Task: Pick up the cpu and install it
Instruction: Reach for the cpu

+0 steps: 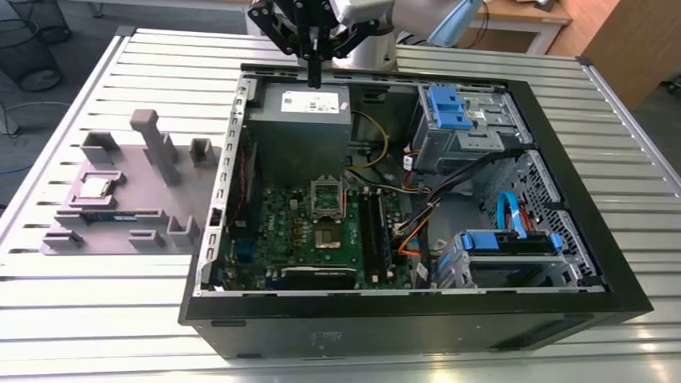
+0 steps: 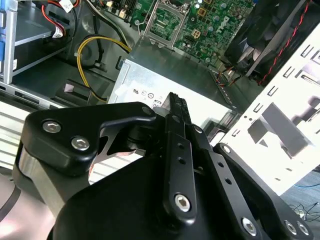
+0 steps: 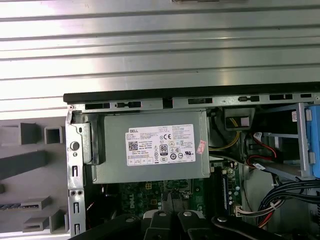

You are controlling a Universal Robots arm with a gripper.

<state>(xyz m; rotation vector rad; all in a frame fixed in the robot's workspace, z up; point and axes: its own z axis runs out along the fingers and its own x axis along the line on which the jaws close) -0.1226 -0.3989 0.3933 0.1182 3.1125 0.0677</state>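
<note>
Bulk of the end effector (image 2: 174, 102) blocked the lower half of the second wrist view and covered most of the label on the grey power supply (image 2: 165, 75) under it. Its fingers were pressed together into one thin black stem with nothing between them. In the exterior view the end effector (image 1: 315, 78) hung point-down just over the power supply (image 1: 298, 120), at the end nearest the rim of the open computer case (image 1: 426, 319).

The cpu (image 1: 96, 187) lay well apart from it, outside the case on the exterior view's left. It sat flat in a square recess of a grey fixture tray (image 1: 117, 231) on the slatted metal worktop (image 1: 64, 319); its surface detail was too small to make out. A long dark memory stick (image 1: 107, 215) lay in a slot near it, and the tray's upright posts (image 1: 149, 144) stood behind.

The case's side wall (image 1: 229, 183) stood between the tray and the green board (image 1: 319, 239). How the frame of the board's socket (image 1: 328, 198) stood could not be told, and in the second wrist view the socket (image 2: 160, 20) was cut off by the picture's edge. In the first wrist view the power supply and black linkage bars (image 3: 170, 222) hid most of the board. Yellow cables (image 2: 95, 50) and blue drive brackets (image 1: 458, 108) crowded the rest of the case.
</note>
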